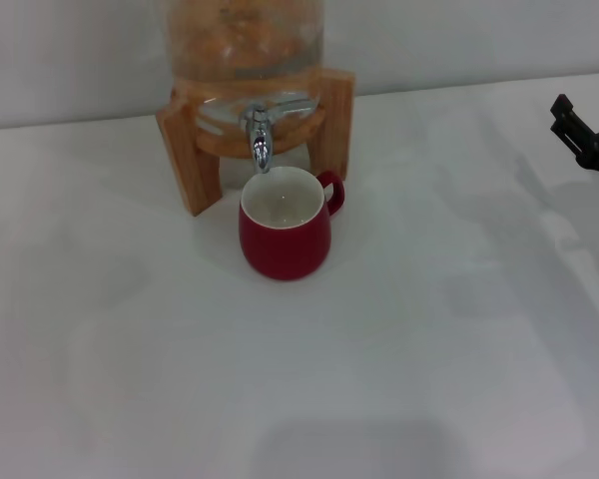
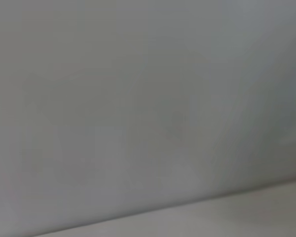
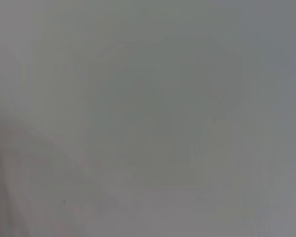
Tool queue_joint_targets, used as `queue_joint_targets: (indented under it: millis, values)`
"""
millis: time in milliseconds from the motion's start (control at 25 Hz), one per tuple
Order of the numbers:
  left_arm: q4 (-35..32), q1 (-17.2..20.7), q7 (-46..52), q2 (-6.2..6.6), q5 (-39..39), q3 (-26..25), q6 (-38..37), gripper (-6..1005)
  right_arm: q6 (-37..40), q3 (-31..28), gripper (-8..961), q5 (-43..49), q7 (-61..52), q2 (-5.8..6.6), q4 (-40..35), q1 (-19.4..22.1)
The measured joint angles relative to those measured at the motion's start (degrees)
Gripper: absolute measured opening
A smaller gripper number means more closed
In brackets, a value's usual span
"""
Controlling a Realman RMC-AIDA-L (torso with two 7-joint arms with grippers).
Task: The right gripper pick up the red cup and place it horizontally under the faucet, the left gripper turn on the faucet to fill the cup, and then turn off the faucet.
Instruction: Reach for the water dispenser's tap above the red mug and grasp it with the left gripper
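In the head view the red cup [image 1: 285, 228] stands upright on the white table, its white inside showing and its handle pointing back right. It sits directly below the downturned spout of the chrome faucet [image 1: 259, 135], which is fixed to a glass jar [image 1: 242, 45] on a wooden stand [image 1: 188, 150]. My right gripper [image 1: 586, 103] is at the far right edge, well away from the cup, its black fingers apart and empty. My left gripper is out of view. Both wrist views show only blank grey surface.
The white table [image 1: 429, 329] spreads wide in front of and beside the cup. A pale wall runs behind the stand.
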State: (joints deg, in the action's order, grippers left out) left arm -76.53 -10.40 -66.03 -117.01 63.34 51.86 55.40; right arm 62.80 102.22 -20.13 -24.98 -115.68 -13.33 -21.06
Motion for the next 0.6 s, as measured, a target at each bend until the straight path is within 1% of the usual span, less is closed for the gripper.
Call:
queue_joint_targets:
  millis: [120,280,440,600]
  values:
    - [-2.3,-0.8,-1.3,-0.12,-3.1,0.0,4.3,845,-0.5,0.0,838,0.0,-0.1,-0.02,-0.9,0.0]
    - [-2.6,-2.6,-6.1,0.37,-2.4,-0.1,8.9,846,-1.3,0.1,838,0.0,-0.1,-0.08,-1.4,0.2]
    - [-1.9,-4.9,-11.6,0.45,-1.3,-0.6,12.1,846,-1.9,1.2,838,-0.1,-0.1,-0.28,-1.7,0.1]
    - [1.5,-8.0,-16.5,0.78,0.6,-1.5,14.1,846,-2.7,1.8,838,-0.1,-0.2,-0.44,-2.4,0.4]
